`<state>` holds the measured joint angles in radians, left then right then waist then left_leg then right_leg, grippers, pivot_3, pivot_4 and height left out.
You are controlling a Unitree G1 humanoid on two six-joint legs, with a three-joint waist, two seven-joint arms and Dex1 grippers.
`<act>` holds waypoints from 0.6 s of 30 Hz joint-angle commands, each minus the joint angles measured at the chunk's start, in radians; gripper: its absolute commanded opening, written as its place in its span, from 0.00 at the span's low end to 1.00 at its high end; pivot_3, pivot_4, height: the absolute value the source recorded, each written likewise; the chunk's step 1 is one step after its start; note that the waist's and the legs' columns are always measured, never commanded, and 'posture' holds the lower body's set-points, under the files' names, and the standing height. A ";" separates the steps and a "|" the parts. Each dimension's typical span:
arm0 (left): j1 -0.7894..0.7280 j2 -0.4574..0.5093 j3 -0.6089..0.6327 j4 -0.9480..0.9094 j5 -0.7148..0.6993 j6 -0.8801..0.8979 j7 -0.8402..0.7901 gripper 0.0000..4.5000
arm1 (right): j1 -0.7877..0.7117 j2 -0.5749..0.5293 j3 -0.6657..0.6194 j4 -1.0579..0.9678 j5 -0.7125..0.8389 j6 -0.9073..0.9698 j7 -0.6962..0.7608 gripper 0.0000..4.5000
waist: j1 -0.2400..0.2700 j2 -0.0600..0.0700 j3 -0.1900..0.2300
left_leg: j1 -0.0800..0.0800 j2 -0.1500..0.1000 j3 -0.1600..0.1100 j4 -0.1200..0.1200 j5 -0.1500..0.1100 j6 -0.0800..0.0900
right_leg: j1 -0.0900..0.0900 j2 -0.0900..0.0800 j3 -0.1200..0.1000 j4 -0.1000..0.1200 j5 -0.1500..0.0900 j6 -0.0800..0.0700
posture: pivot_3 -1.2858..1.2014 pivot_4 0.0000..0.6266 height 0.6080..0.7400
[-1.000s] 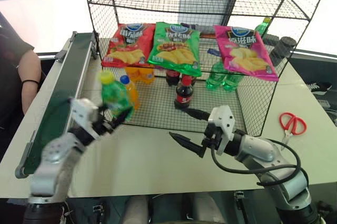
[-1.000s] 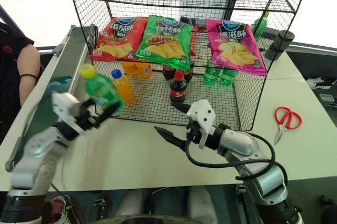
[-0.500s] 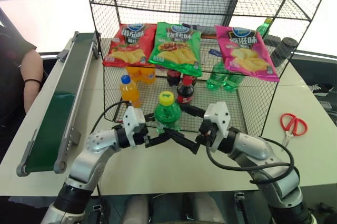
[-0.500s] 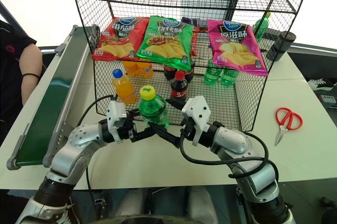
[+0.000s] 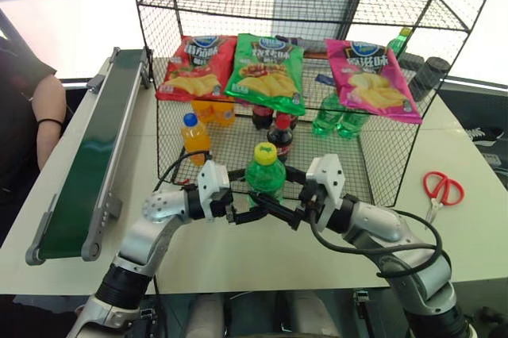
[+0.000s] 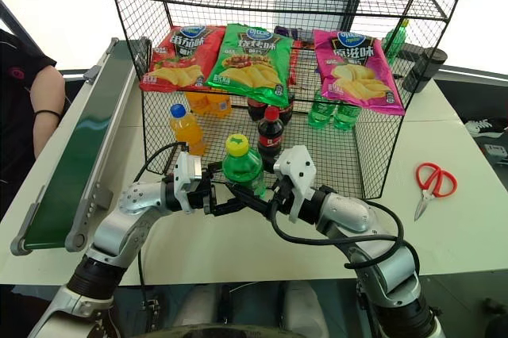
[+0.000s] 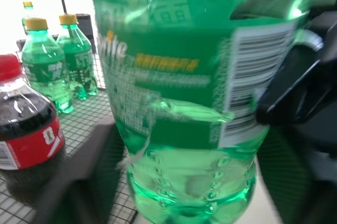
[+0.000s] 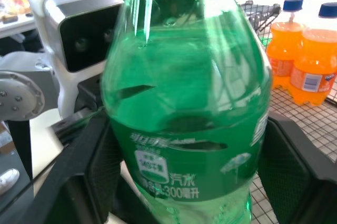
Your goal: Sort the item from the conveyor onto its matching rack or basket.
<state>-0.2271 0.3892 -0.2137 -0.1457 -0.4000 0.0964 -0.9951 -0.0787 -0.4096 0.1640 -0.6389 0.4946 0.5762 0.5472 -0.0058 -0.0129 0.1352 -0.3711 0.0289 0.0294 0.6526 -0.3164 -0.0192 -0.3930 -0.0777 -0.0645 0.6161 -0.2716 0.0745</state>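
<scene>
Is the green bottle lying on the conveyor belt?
No. The green bottle stands upright between the left gripper and right gripper, in front of the wire basket, away from the conveyor.

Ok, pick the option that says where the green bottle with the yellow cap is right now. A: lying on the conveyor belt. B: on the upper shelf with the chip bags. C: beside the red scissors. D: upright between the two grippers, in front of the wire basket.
D: the green bottle stands upright between the left gripper and right gripper, in front of the wire basket.

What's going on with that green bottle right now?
Right gripper shut on green bottle, upright at the basket front. Left gripper open beside it. Cola bottle stands just behind.
</scene>
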 commanded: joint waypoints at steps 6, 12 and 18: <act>0.106 0.040 0.093 0.007 0.035 -0.030 0.084 0.99 | 0.051 0.034 -0.211 0.076 -0.096 -0.172 -0.131 0.67 | -0.001 0.000 0.000 | 0.000 0.000 0.000 0.000 0.000 0.000 | 0.000 0.001 0.000 0.000 0.000 0.000 | 0.52 0.24 1.00; 0.142 0.032 0.140 -0.044 0.015 -0.028 0.135 0.99 | 0.093 0.074 -0.278 0.244 -0.210 -0.318 -0.216 0.67 | 0.015 0.000 0.000 | 0.000 0.000 0.001 0.000 0.000 0.000 | 0.000 0.000 0.001 0.000 0.000 0.000 | 0.52 0.24 1.00; 0.120 0.010 0.126 -0.070 0.008 -0.012 0.153 0.99 | -0.029 0.168 -0.316 0.543 -0.297 -0.455 -0.359 0.67 | 0.012 0.002 0.000 | 0.002 0.001 0.001 0.001 0.000 0.000 | 0.000 0.001 0.001 0.002 0.000 0.000 | 0.52 0.24 1.00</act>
<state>-0.0953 0.4036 -0.0913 -0.1751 -0.3819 0.0848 -0.8442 -0.0642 -0.2486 -0.1100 -0.1112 0.2090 0.1938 0.2277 0.0063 -0.0107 0.1349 -0.3691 0.0294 0.0309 0.6532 -0.3163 -0.0193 -0.3928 -0.0770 -0.0629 0.6188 -0.2715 0.0748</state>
